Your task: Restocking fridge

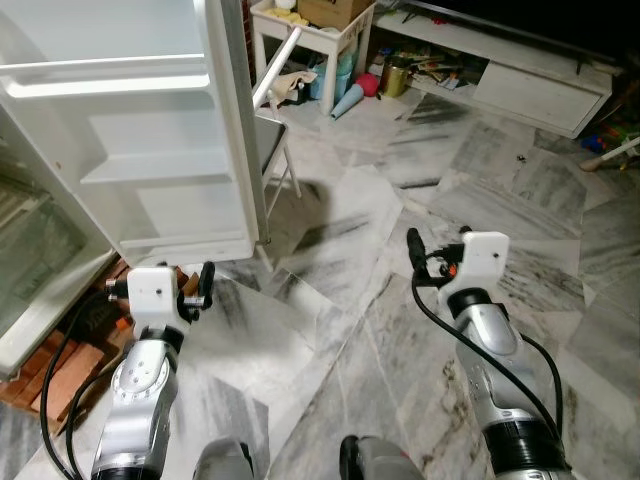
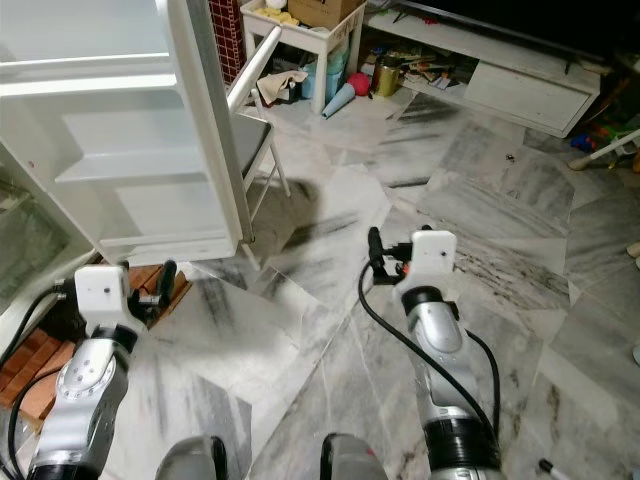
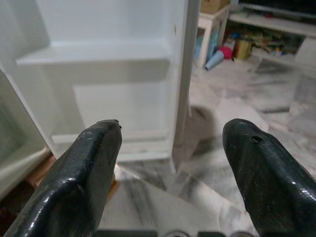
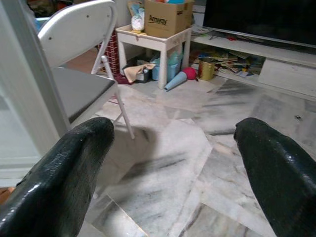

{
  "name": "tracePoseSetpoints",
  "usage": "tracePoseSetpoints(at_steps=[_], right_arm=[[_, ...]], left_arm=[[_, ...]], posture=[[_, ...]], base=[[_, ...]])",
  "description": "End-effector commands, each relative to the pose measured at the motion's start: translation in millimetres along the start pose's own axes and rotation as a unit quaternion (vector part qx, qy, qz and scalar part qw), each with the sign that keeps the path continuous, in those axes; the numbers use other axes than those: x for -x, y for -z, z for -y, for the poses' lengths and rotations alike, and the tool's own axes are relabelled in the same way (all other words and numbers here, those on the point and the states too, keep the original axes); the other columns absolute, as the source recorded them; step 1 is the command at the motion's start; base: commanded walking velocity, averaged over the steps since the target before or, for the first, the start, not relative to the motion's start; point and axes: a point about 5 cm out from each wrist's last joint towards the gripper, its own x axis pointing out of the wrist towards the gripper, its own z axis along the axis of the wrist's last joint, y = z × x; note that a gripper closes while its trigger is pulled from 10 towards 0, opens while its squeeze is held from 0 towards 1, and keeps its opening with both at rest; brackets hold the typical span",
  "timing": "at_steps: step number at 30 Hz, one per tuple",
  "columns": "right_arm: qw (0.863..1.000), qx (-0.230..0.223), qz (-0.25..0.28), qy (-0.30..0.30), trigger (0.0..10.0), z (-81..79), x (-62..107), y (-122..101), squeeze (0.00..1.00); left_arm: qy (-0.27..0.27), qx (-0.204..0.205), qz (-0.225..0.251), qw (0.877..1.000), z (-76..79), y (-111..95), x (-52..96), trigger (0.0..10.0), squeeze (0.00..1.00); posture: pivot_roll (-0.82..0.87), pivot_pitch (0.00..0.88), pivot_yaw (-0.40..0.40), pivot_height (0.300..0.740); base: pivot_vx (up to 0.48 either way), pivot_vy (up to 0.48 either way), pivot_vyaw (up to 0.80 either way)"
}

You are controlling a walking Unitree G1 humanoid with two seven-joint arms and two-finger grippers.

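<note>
The white fridge door [image 1: 150,150] stands open at the front left, its door shelves [image 3: 94,52] bare. Part of the fridge body with a glass shelf [image 1: 30,250] lies at the far left. My left gripper [image 1: 160,283] hangs low by the door's bottom corner. It is open, with nothing between its fingers [image 3: 94,163]. My right gripper [image 1: 440,245] is held out over the marble floor to the right of the door. It is open too and holds nothing, as the right wrist view shows between its pads [image 4: 74,163].
A white folding chair [image 1: 272,125] stands just behind the door's edge. Red bricks [image 1: 60,370] lie under the fridge at the left. At the back stand a small white table with a cardboard box [image 4: 165,19], a low TV cabinet [image 1: 520,75] and toys [image 1: 352,96]. The marble floor [image 1: 480,170] spreads to the right.
</note>
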Motion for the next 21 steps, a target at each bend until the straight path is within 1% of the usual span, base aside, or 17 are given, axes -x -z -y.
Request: tracePoseSetpoints(at_steps=[1,3,4,6,7,8,9,10,12,15,16,19,21], right_arm=[[1.000,0.006,0.009,0.004,10.0,5.2,4.2,-3,0.00],[1.000,0.001,-0.011,0.027,10.0,12.2,6.5,3,0.00],[0.999,-0.005,-0.025,0.046,10.0,16.8,7.0,8,0.00],[0.998,-0.017,-0.027,0.054,10.0,18.1,6.1,9,0.00],[0.998,-0.017,-0.027,0.054,10.0,18.1,6.1,9,0.00],[0.999,-0.008,-0.020,0.046,10.0,16.0,4.3,6,0.00],[0.999,-0.008,-0.020,0.046,10.0,16.0,4.3,6,0.00],[0.999,-0.005,-0.014,0.042,10.0,13.4,1.9,2,0.00],[0.999,-0.004,-0.010,0.039,10.0,11.0,0.1,-1,0.00],[0.999,-0.003,-0.007,0.038,10.0,9.3,-0.7,-3,0.00],[0.999,-0.012,-0.010,0.039,10.0,8.8,-1.1,-3,0.00],[0.999,-0.010,-0.010,0.039,10.0,8.7,-2.2,-3,0.00],[0.999,-0.007,-0.005,0.034,10.0,6.2,-4.0,-7,0.00]], left_arm=[[-0.003,-0.001,0.006,1.000,-1.2,-3,2.4,10.0,0.00],[0.007,-0.009,0.003,1.000,-0.1,-3,2.6,10.0,0.00],[0.019,-0.018,0.006,1.000,1.7,-4,1.7,10.0,0.00],[0.033,-0.025,0.012,0.999,3.5,-8,-0.2,10.0,0.00],[0.033,-0.025,0.012,0.999,3.5,-8,-0.2,10.0,0.00],[0.049,-0.035,0.019,0.998,5.1,-13,-2.1,10.0,0.00],[0.049,-0.035,0.019,0.998,5.1,-13,-2.1,10.0,0.00],[0.049,-0.051,0.024,0.997,3.7,-18,-5.6,10.0,0.00],[0.045,-0.058,0.026,0.997,1.8,-21,-7.6,10.0,0.00],[0.043,-0.060,0.028,0.997,0.2,-23,-7.4,10.0,0.00],[0.040,-0.063,0.024,0.997,-2.3,-23,-6.2,10.0,0.00],[0.041,-0.072,0.024,0.996,-1.8,-26,-4.7,10.0,0.00],[0.064,-0.111,0.036,0.991,3.5,-33,-4.8,10.0,0.00]], posture=[[0.04,0.087,-0.030,0.740],[0.04,0.090,-0.029,0.740],[0.04,0.092,-0.027,0.740],[0.04,0.094,-0.022,0.740],[0.04,0.094,-0.022,0.740],[0.04,0.099,-0.022,0.740],[0.04,0.099,-0.022,0.740],[0.05,0.106,-0.025,0.740],[0.04,0.116,-0.023,0.740],[0.04,0.119,-0.023,0.740],[0.04,0.133,-0.020,0.740],[0.05,0.154,-0.021,0.740],[0.06,0.167,-0.021,0.740]], base=[[0.000,0.000,0.00],[0.000,0.000,0.00],[0.000,0.000,-0.59],[0.000,0.000,-0.80],[0.000,0.000,-0.80],[0.000,0.000,-0.80],[0.000,0.000,-0.80],[0.000,0.000,-0.80],[0.000,0.000,-0.80],[0.000,0.000,-0.80],[0.000,0.000,-0.80],[0.000,-0.289,-0.80],[0.000,-0.263,-0.80]])
